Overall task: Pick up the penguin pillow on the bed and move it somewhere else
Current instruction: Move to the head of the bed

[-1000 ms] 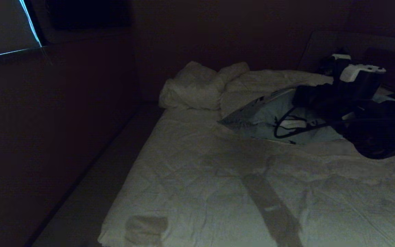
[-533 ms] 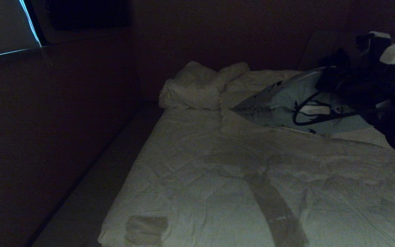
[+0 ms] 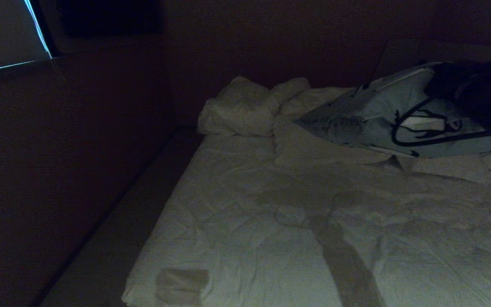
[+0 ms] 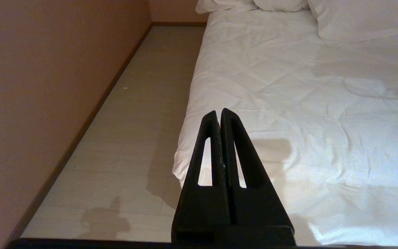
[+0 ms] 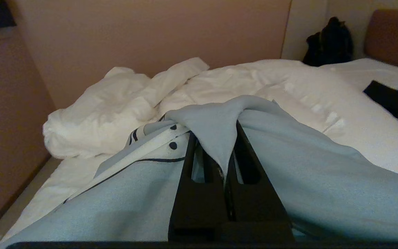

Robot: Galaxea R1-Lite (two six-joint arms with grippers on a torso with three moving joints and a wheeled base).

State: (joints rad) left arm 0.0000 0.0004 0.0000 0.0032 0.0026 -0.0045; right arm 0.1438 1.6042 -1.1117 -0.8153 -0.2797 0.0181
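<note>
Head view, penguin pillow (image 3: 382,119): seen raised at the far right of the bed (image 3: 271,238), one end tilted up, the lower edge just above the white bedding.
Head view, right arm: seen only as a dark mass at the right edge, against the pillow's raised end; its gripper cannot be made out here.
Head view, rumpled duvet (image 3: 245,108): heaped at the far left corner of the bed, beside the wall.
Left wrist view, left gripper (image 4: 220,116): held over the near corner of the bed, beside the floor (image 4: 130,121); fingers pressed together, nothing between them.
Right wrist view, right gripper (image 5: 216,138): clamped tight on a fold of the pillow's blue-grey cover, which is draped over both fingers.
Right wrist view, dark bag (image 5: 330,41): set against the far wall, beyond the bedding.
</note>
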